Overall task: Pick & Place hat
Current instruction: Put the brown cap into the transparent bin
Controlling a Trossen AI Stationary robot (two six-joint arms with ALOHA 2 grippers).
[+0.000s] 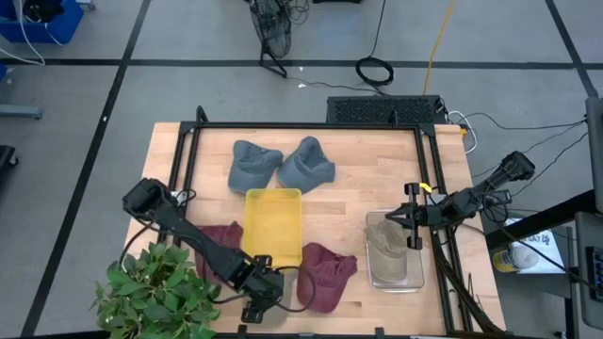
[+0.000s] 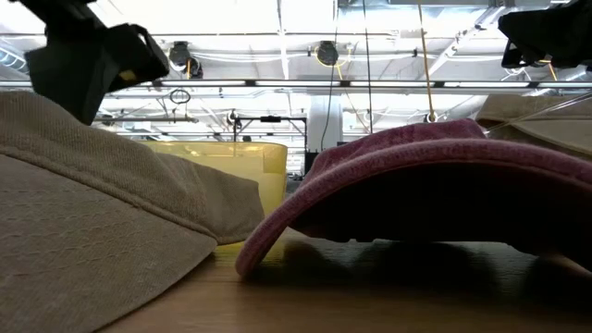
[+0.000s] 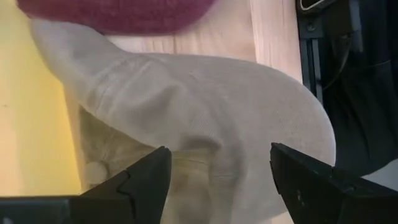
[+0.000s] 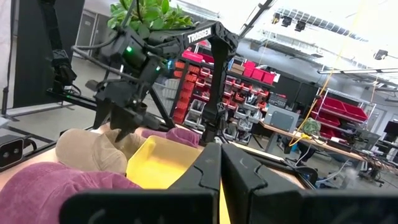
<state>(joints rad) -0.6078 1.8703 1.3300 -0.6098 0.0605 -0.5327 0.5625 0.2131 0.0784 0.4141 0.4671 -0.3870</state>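
Hovered with left gripper (image 3: 217,180) jaws apart over soft, limp beige fabric cap (image 3: 205,118) on desk, likely best pinched at crown fold; right gripper (image 4: 219,180) shut.

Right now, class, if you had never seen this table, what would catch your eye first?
The yellow tray in the middle of the wooden table stands out first, with two grey hats behind it and maroon hats at its sides. At the front edge, the left gripper stands open over a beige hat beside the tray. On the right, another beige hat sits in a clear bin.
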